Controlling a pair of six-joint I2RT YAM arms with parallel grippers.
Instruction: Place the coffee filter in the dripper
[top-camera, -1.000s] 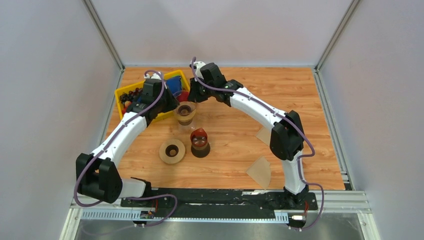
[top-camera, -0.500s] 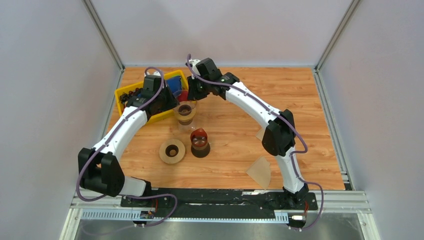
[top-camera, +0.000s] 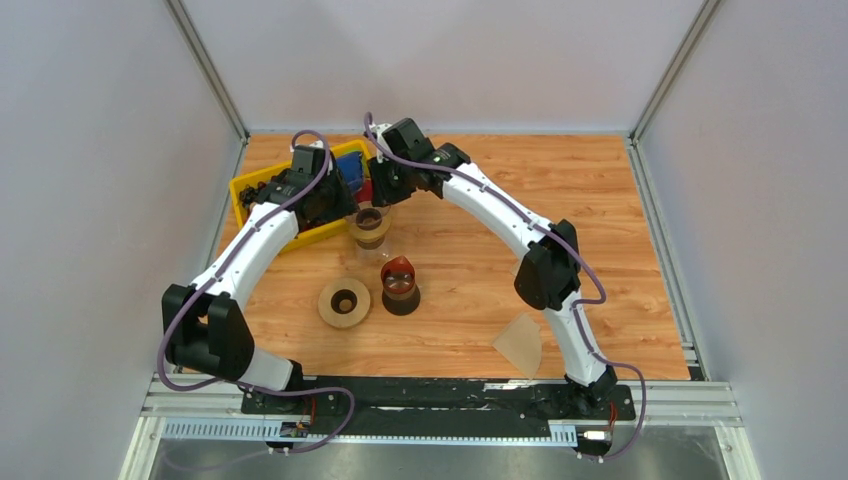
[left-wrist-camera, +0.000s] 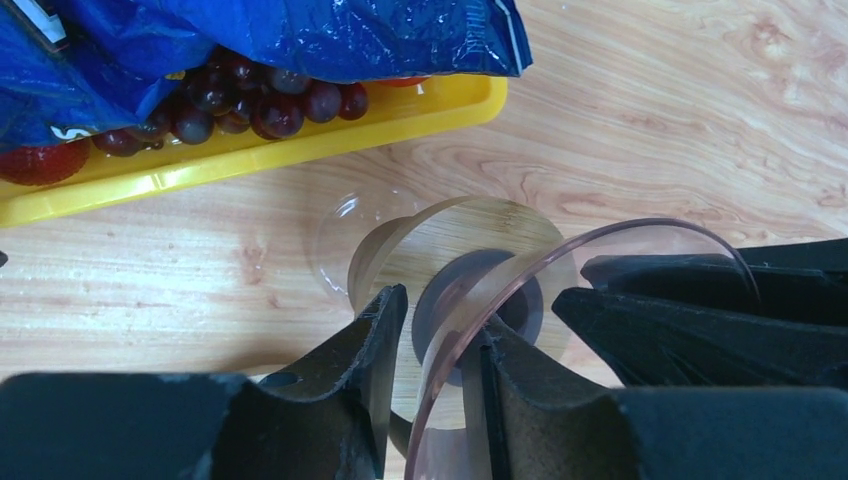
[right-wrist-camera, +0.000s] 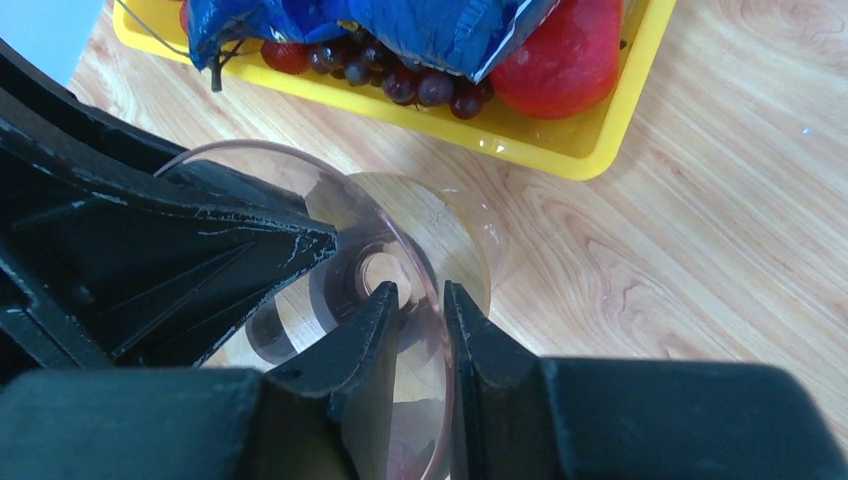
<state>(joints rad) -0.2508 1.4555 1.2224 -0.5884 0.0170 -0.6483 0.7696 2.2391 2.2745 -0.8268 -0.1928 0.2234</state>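
Observation:
The dripper (top-camera: 368, 224), a clear pinkish cone with a wooden collar, is just in front of the yellow tray. My right gripper (top-camera: 382, 203) reaches it from the far side. In the right wrist view my right gripper (right-wrist-camera: 420, 292) straddles the rim of the dripper (right-wrist-camera: 400, 235). My left gripper (top-camera: 346, 208) comes from the left. In the left wrist view my left gripper (left-wrist-camera: 442, 315) straddles the rim of the dripper (left-wrist-camera: 650, 225) with a gap on the outer side. The coffee filter (top-camera: 520, 343), a flat tan fan, lies at the near right, far from both grippers.
A yellow tray (top-camera: 262, 185) with grapes, red fruit and a blue bag stands at the far left. A tan ring disc (top-camera: 344, 303) and a dark red-brown piece (top-camera: 400, 285) sit mid-table. A second tan paper (top-camera: 524, 268) lies beside the right arm.
Both grippers have barely moved. The dripper has stayed in place.

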